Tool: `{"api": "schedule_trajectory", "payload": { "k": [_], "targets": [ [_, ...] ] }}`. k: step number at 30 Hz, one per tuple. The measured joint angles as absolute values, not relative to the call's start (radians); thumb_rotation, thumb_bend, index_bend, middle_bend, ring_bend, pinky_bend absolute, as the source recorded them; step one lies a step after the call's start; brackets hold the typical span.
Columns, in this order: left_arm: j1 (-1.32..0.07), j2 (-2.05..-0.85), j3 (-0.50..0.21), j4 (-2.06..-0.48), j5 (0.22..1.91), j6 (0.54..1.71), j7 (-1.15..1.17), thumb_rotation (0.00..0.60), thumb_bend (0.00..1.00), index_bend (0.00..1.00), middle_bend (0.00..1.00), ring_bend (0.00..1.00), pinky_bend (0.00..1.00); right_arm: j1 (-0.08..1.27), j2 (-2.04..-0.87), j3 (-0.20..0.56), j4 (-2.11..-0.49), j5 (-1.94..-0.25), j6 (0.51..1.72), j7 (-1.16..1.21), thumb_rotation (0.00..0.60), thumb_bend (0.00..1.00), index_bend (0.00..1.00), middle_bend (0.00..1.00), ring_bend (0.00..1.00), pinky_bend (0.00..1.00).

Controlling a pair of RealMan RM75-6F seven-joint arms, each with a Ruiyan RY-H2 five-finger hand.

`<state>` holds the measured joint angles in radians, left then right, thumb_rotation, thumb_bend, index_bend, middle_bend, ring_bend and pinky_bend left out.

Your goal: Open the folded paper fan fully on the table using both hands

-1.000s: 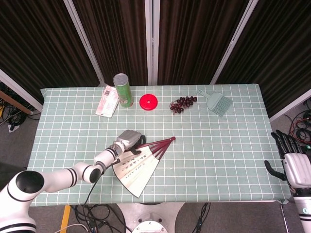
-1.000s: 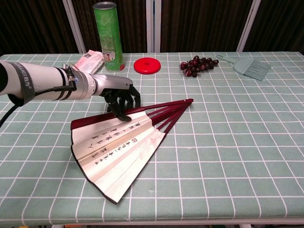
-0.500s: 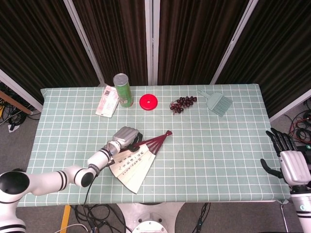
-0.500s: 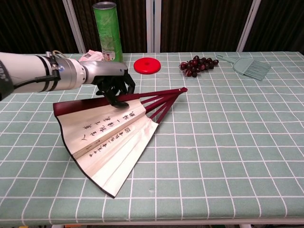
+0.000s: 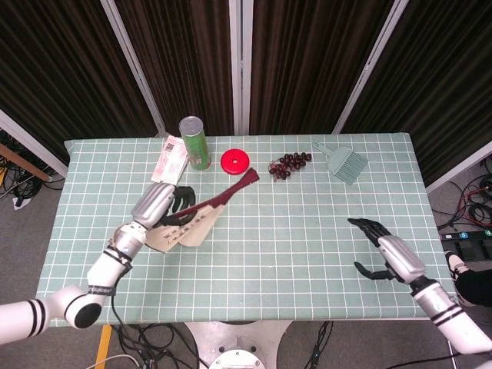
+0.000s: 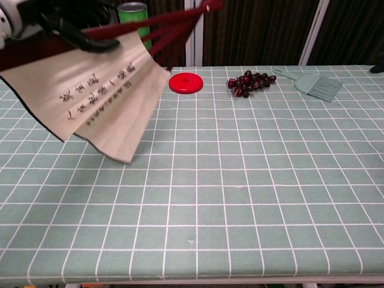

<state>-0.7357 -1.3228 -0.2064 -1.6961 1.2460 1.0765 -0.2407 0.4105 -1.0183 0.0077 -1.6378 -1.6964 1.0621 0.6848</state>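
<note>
Cream paper fan with dark red ribs and black calligraphy (image 5: 190, 223) is partly spread and held up off the green checked tablecloth (image 5: 307, 231) over the table's left half. In the chest view its leaf (image 6: 90, 90) hangs well above the cloth, with the ribs running up and to the right toward the pivot. In the head view the long axis slants from the paper near the left hand (image 5: 157, 204) up to the rib ends (image 5: 247, 177), which point toward the dark red grapes. The left hand grips the fan at the upper guard stick, fingers wrapped over the ribs.

The right hand (image 5: 388, 254) is over the table's right side, fingers apart and holding nothing, well apart from the fan. So the fan lies far to the left of the free hand, and its nearest part to that hand is the rib end, not the paper. As I judge it, the right arm must cross toward the centre to take the lower guard stick before the leaf can be spread flat.
</note>
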Motion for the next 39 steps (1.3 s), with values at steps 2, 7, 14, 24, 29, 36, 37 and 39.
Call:
{"api": "schedule_trajectory", "payload": {
  "k": [2, 7, 14, 24, 29, 36, 37, 39],
  "targets": [
    [-0.710, -1.307, -0.218, -1.714, 1.292, 1.118, -0.281, 0.600, 0.40, 0.63, 0.74, 0.74, 0.81, 0.476, -1.032, 0.004, -1.639, -1.707, 0.986, 0.771, 0.600, 0.30, 0.07, 0.12, 0.00, 0.00],
    [-0.689, -1.292, -0.234, -1.741, 1.362, 1.157, -0.328, 0.600, 0.39, 0.63, 0.74, 0.74, 0.81, 0.613, -1.122, 0.020, -1.622, -1.686, 0.851, 0.890, 0.600, 0.33, 0.16, 0.16, 0.00, 0.00],
    [-0.687, -1.291, -0.242, -1.766, 1.428, 1.187, -0.339, 0.600, 0.39, 0.63, 0.74, 0.74, 0.81, 0.713, -1.263, 0.099, -1.605, -1.554, 0.756, 0.879, 0.600, 0.37, 0.17, 0.16, 0.00, 0.00],
    [-0.700, -1.299, -0.250, -1.799, 1.465, 1.197, -0.308, 0.600, 0.39, 0.63, 0.74, 0.74, 0.80, 0.815, -1.362, 0.212, -1.621, -1.402, 0.686, 0.859, 0.600, 0.38, 0.19, 0.16, 0.00, 0.00],
    [-0.705, -1.304, -0.257, -1.812, 1.469, 1.201, -0.293, 0.600, 0.39, 0.63, 0.74, 0.74, 0.80, 0.853, -1.397, 0.251, -1.628, -1.367, 0.668, 0.858, 0.600, 0.40, 0.20, 0.16, 0.00, 0.00],
    [-0.709, -1.311, -0.260, -1.814, 1.469, 1.202, -0.293, 0.600, 0.38, 0.63, 0.74, 0.74, 0.80, 0.889, -1.435, 0.284, -1.617, -1.322, 0.654, 0.838, 0.600, 0.46, 0.24, 0.18, 0.00, 0.00],
    [-0.708, -1.313, -0.261, -1.815, 1.467, 1.203, -0.299, 0.600, 0.38, 0.63, 0.74, 0.74, 0.80, 0.892, -1.439, 0.287, -1.616, -1.320, 0.652, 0.838, 0.600, 0.46, 0.25, 0.18, 0.01, 0.00],
    [-0.708, -1.315, -0.261, -1.814, 1.466, 1.204, -0.311, 0.600, 0.38, 0.62, 0.74, 0.74, 0.80, 0.896, -1.443, 0.293, -1.616, -1.317, 0.651, 0.844, 0.600, 0.46, 0.30, 0.20, 0.02, 0.00]
  ]
}}
